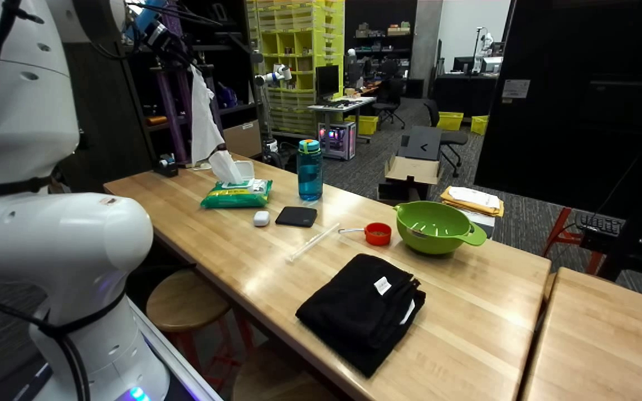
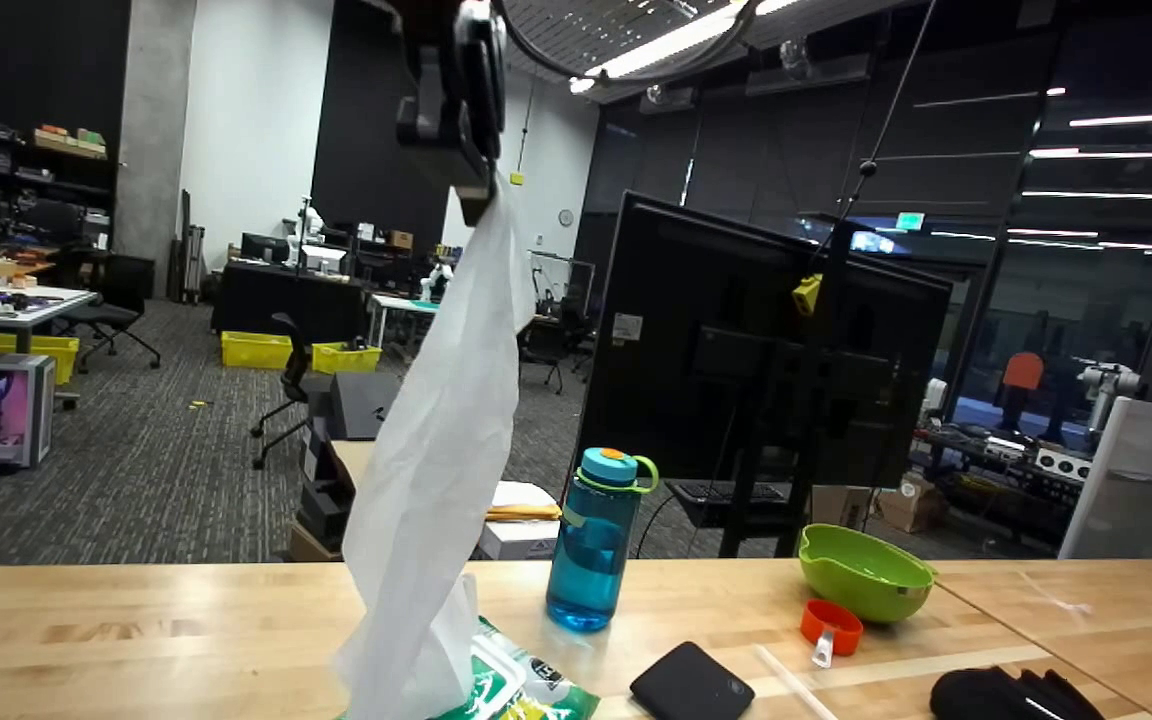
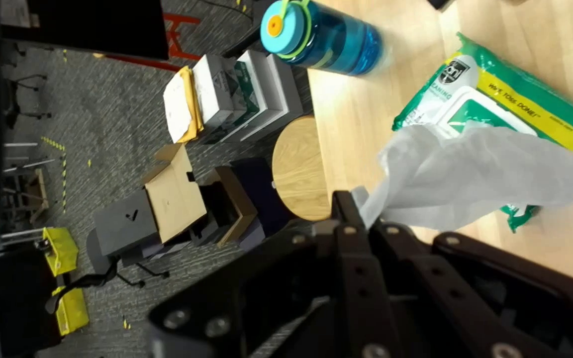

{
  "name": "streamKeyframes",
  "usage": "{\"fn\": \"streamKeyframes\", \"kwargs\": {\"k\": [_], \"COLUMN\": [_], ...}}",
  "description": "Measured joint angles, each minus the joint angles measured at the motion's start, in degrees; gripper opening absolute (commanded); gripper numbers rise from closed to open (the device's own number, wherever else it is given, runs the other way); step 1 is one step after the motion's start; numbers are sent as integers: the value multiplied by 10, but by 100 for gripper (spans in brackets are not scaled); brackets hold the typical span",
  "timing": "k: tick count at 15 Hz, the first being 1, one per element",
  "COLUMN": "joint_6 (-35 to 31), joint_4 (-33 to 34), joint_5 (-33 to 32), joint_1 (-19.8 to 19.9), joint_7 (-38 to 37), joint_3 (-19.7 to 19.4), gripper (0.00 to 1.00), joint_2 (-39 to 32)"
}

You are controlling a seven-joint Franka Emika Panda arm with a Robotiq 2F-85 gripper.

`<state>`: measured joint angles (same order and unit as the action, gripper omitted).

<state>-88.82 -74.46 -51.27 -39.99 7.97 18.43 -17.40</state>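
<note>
The wooden counter (image 1: pixel 477 312) is partly covered by a folded black cloth (image 1: pixel 360 312), with a green bowl (image 1: pixel 438 244) placed near the cloth. Above the counter, a long white wipe (image 2: pixel 441 420) is suspended by its upper end, its lower folds hung at the top of a green pack (image 3: pixel 510 99). Whether the wipe is wholly free of the pack cannot be told. It can be judged very light, limp and probably damp, easily swayed by air and perhaps torn by a hard tug; it is best taken by a bunched end, as is done here, rather than by a thin loose edge. A blue bottle (image 1: pixel 310 172) is stood upright near the pack, apart from it. The pack itself is laid flat, its lid (image 1: pixel 244 169) apparently raised; it can be judged soft and slick, best steadied by its body, away from the lid. A flat black case (image 1: pixel 296 216) and a red cup (image 1: pixel 377 234) are also set on the counter. The fingers (image 3: pixel 344 206) are pressed together, and only the wipe's gathered end is seen pinched between their tips.
</note>
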Motion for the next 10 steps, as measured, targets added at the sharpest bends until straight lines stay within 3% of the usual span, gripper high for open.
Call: {"fn": "streamKeyframes", "kwargs": {"k": [10], "joint_6": [-83], "joint_4": [-213], "joint_5": [138], "joint_1": [102], "joint_7": [-157], "joint_3": [1], "gripper": [0], "joint_2": [132]}}
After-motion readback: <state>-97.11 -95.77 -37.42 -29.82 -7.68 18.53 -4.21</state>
